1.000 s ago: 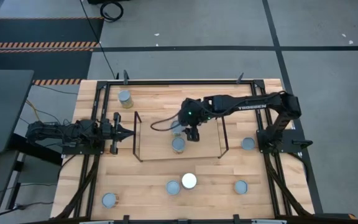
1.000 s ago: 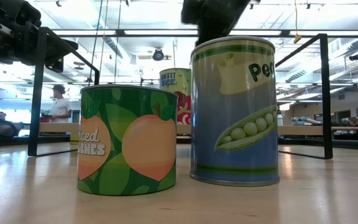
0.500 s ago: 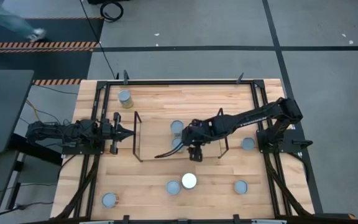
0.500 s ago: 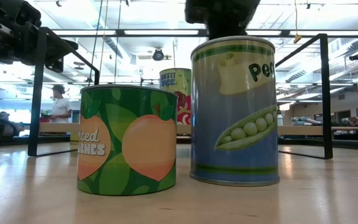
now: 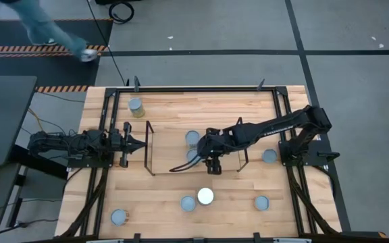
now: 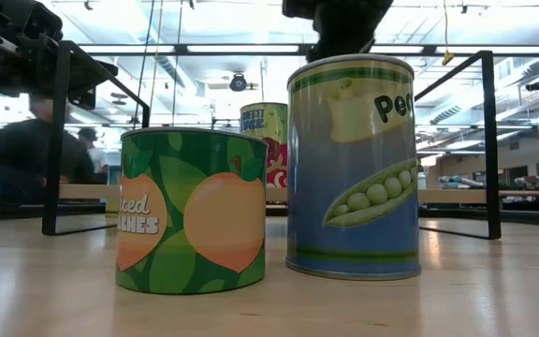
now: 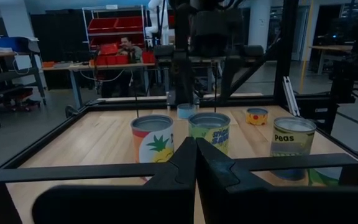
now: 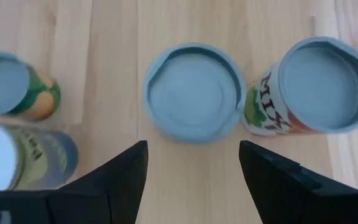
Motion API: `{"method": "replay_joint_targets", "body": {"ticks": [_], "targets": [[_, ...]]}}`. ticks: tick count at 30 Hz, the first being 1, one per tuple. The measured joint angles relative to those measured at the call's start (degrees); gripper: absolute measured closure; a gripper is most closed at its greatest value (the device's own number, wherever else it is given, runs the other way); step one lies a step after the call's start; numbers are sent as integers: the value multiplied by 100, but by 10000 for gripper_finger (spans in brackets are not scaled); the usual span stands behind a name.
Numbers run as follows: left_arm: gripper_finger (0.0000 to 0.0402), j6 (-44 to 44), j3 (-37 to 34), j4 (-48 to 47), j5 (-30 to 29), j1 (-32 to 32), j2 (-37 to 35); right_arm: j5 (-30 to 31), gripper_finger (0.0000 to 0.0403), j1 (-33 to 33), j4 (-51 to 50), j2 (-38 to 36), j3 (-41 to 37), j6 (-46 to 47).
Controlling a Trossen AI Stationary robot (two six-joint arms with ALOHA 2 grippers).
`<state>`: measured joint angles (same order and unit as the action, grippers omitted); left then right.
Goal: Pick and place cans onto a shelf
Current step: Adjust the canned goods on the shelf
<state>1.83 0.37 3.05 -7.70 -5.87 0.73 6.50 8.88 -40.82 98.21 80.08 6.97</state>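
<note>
target can [image 8: 194,93]: on the shelf [image 5: 167,150], near its front edge, about mid-length; grey lid seen from straight above
axis: upright, long axis vertical, lid up; side label hidden from above
right gripper [image 8: 193,144]: held above the target can, fingers [image 8: 120,177] spread wide, nothing gripped; the lid is framed between them
second shelf can [image 8: 319,87]: just beside the target can, towards the shelf's back edge; upright, red "MIX" label; the lids look almost touching, contact cannot be told
in the way: the second shelf can sits close to one finger's side; the right arm [image 5: 269,125] reaches over the shelf's right end
peach can [image 6: 190,211]: off the shelf, just in front of it, upright
peas can [image 6: 352,168]: just beside the peach can, upright, brighter white lid [image 5: 205,196]
other cans: one [image 5: 135,106] beyond the shelf's back left corner, one [image 5: 269,156] past its right end, one [image 5: 261,202] and one [image 5: 118,217] well in front, all upright
left gripper [image 5: 131,144]: just off the shelf's left end, fingers pressed together, empty
table [image 5: 167,108]: wood top with black rails, carrying the shelf
person [image 5: 46,27]: on the floor, well behind the shelf's left side
</note>
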Motion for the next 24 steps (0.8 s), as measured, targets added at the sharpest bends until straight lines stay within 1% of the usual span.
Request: {"method": "replay_joint_targets", "body": {"ticks": [3, 7, 11, 15, 22, 24], "targets": [[390, 0, 1, 0, 1, 0, 0, -2, 143, -2, -144, 21, -49, 40], [390, 0, 1, 2, -1, 0, 0, 11, 143, -11, 216, 115, -358, 37], [390, 0, 0, 0, -1, 0, 0, -28, 143, -33, 821, 114, -579, 52], [390, 1, 0, 0, -1, 0, 0, -34, 143, -37, 1224, 183, -589, -17], [390, 0, -1, 2, -1, 0, 0, -7, 143, -50, 1508, 209, -589, -72], [390, 1, -1, 2, -1, 0, 0, -9, 143, -42, 1425, 189, -528, -100]]}}
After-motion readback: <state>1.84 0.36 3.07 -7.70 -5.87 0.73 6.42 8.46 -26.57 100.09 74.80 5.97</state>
